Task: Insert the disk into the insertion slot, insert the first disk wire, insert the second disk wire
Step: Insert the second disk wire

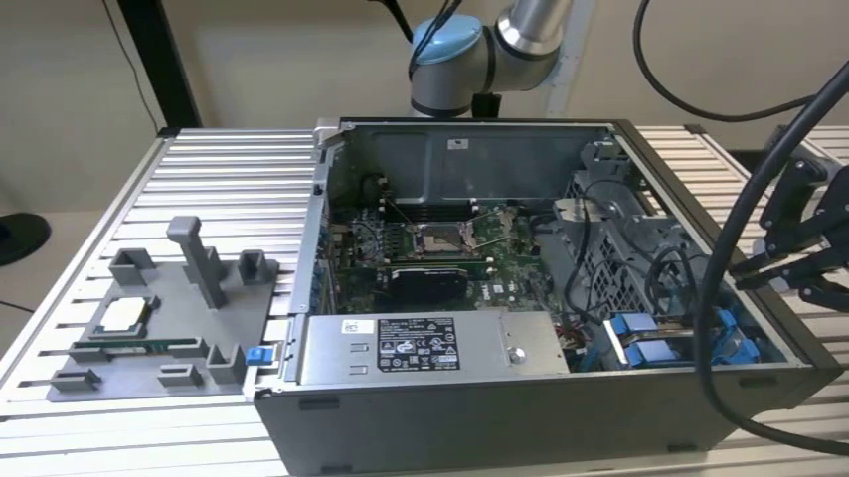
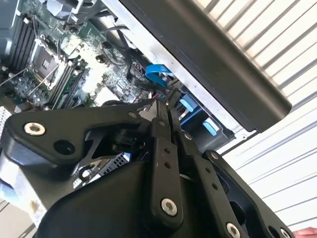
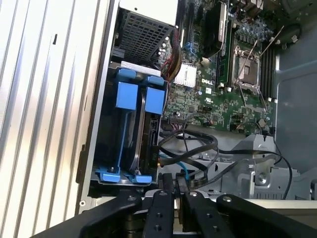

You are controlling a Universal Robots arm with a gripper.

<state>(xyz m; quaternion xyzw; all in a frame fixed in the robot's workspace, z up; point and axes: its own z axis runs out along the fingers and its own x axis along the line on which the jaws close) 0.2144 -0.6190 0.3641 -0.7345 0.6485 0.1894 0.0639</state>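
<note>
The disk (image 3: 154,101) stands on edge in the insertion slot (image 3: 110,174), its blue carrier handles showing; in the exterior view the disk (image 1: 650,340) sits at the case's front right corner. My gripper (image 3: 174,179) hovers just off the slot's end, fingers pressed together with nothing clearly between them. A thin light-blue wire (image 3: 184,170) and black wires (image 3: 198,144) loop right by its tips. In the second wrist view the gripper (image 2: 166,106) points at a blue cable (image 2: 156,74). From outside, the gripper (image 1: 796,278) hangs over the case's right wall.
The open computer case (image 1: 531,427) holds a motherboard (image 1: 438,248), a grey power-supply box (image 1: 398,348) and a perforated cage (image 3: 143,29). A grey fixture (image 1: 159,318) with small parts stands at the exterior view's left. Thick black cables (image 1: 723,298) hang in front.
</note>
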